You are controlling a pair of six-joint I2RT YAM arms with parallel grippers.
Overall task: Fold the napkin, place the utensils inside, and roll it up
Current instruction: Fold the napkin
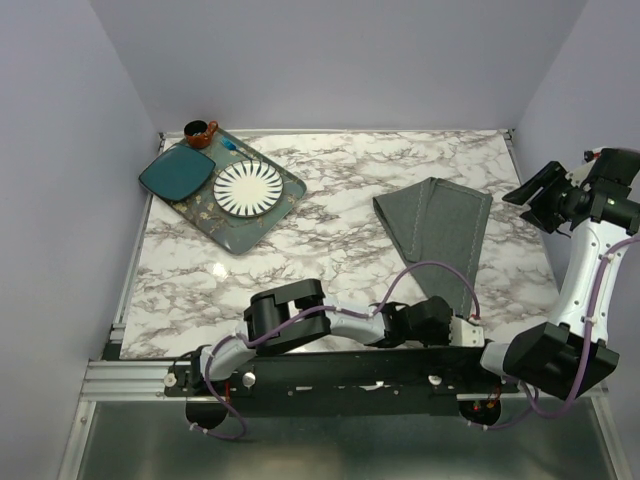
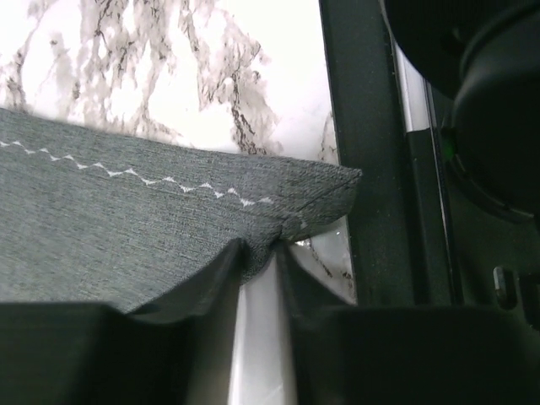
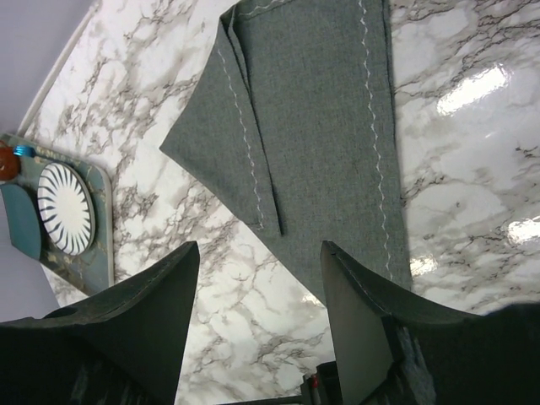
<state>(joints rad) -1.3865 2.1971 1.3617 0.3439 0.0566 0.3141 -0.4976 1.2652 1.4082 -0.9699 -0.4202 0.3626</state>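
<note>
The dark grey napkin (image 1: 440,225) lies folded on the right half of the marble table, narrowing toward the near edge. Low over that near corner, my left gripper (image 1: 468,327) pinches the cloth. In the left wrist view the napkin (image 2: 126,211) bunches up between the two fingertips of the left gripper (image 2: 263,253). My right gripper (image 1: 540,200) hangs high at the table's right side, open and holding nothing. Between the spread fingers of the right gripper (image 3: 257,249), the napkin (image 3: 321,110) shows below. A blue-handled utensil shows on the tray.
A patterned tray (image 1: 290,195) at the back left carries a teal square plate (image 1: 175,172), a white ribbed plate (image 1: 247,190) and a small brown cup (image 1: 200,133). The black base rail (image 2: 371,169) runs right beside the pinched corner.
</note>
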